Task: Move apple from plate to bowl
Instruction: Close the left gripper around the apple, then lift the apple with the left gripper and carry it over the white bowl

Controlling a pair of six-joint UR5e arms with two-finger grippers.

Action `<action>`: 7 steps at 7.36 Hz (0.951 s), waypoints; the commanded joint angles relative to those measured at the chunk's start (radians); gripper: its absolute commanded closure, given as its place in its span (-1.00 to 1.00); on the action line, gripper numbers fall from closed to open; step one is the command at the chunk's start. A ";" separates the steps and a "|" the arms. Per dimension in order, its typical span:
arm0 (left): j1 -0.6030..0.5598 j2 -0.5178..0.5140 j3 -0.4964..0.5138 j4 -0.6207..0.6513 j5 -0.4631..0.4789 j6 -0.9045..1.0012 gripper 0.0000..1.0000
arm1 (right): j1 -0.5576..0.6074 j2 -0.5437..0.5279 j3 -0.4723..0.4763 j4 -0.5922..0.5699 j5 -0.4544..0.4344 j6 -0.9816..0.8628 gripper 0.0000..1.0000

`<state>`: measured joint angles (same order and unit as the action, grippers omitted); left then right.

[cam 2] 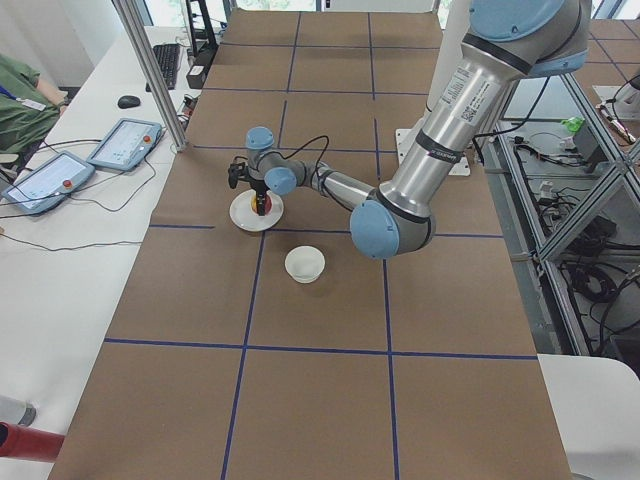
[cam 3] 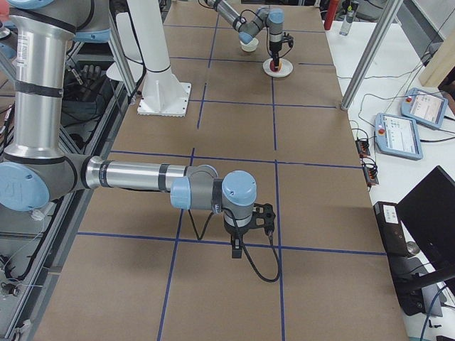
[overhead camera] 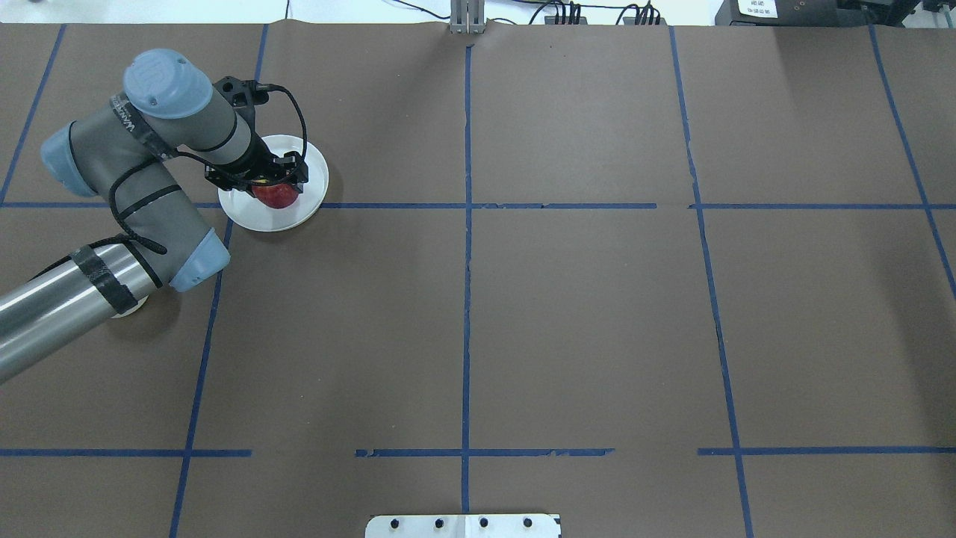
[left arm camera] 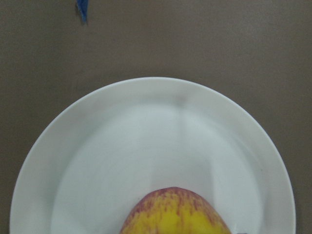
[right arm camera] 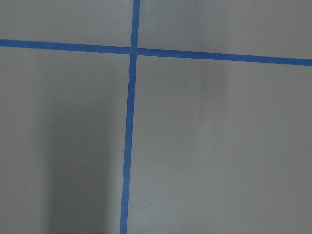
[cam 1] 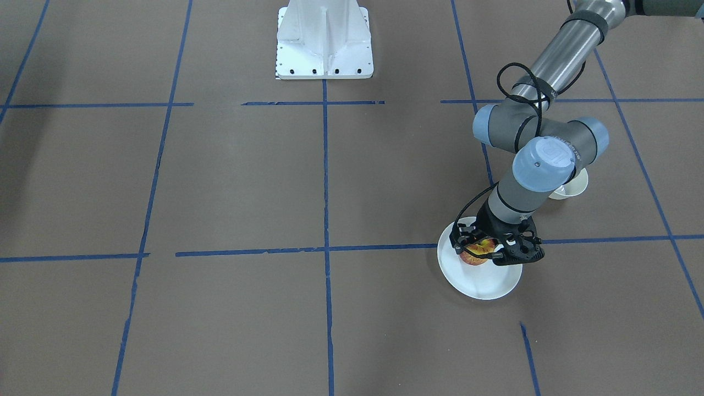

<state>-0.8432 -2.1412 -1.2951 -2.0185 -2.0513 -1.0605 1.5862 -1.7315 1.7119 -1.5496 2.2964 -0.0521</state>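
From across the table, the plate (cam 1: 484, 285) lies nearest, white and round on the brown table (cam 1: 231, 181). The apple (cam 1: 476, 256) rests on the half of the plate toward the robot. The left gripper (cam 1: 485, 251) is down over the apple with a dark finger on either side. Whether the fingers press the fruit or only flank it is hard to judge here. The bowl (cam 1: 573, 190) sits beyond the plate, partly hidden behind the arm's blue-capped wrist joint.

Overhead, the left arm comes in low from the left edge. Its gripper (overhead camera: 261, 179) stands over the plate (overhead camera: 314, 178), and the red apple (overhead camera: 278, 196) shows just under the claw.

From the robot's left end, the bowl (cam 2: 304, 264) is close to the camera and stands apart from the plate (cam 2: 244, 220), which carries the apple (cam 2: 262, 206).

From the robot's right end, the near arm holds the right gripper (cam 3: 252, 226) above bare table. It stands wide open.

The left wrist camera shows the apple's yellow-red top (left arm camera: 175, 214) at the bottom edge, with the plate (left arm camera: 97, 161) spreading beyond it.

The right wrist camera shows only a blue tape cross (right arm camera: 131, 48) on the brown surface.
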 commanded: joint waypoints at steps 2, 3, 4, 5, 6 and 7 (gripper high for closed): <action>-0.081 0.012 -0.045 0.012 -0.149 0.014 0.90 | 0.000 0.000 0.000 0.000 0.000 0.000 -1.00; -0.117 0.052 -0.108 0.021 -0.161 0.036 0.90 | 0.000 0.000 0.000 -0.001 0.000 0.000 -1.00; -0.150 0.091 -0.172 0.070 -0.161 0.107 0.89 | 0.000 0.001 0.000 0.000 0.000 0.000 -1.00; -0.195 0.137 -0.278 0.183 -0.161 0.223 0.87 | 0.000 0.000 0.000 0.000 0.000 0.000 -1.00; -0.226 0.197 -0.382 0.292 -0.159 0.347 0.87 | 0.000 0.001 0.000 0.000 0.000 0.000 -1.00; -0.253 0.292 -0.476 0.332 -0.158 0.420 0.86 | 0.000 0.001 0.000 0.000 0.000 0.000 -1.00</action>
<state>-1.0571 -1.9503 -1.6465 -1.7712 -2.2101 -0.7565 1.5861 -1.7308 1.7119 -1.5494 2.2964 -0.0522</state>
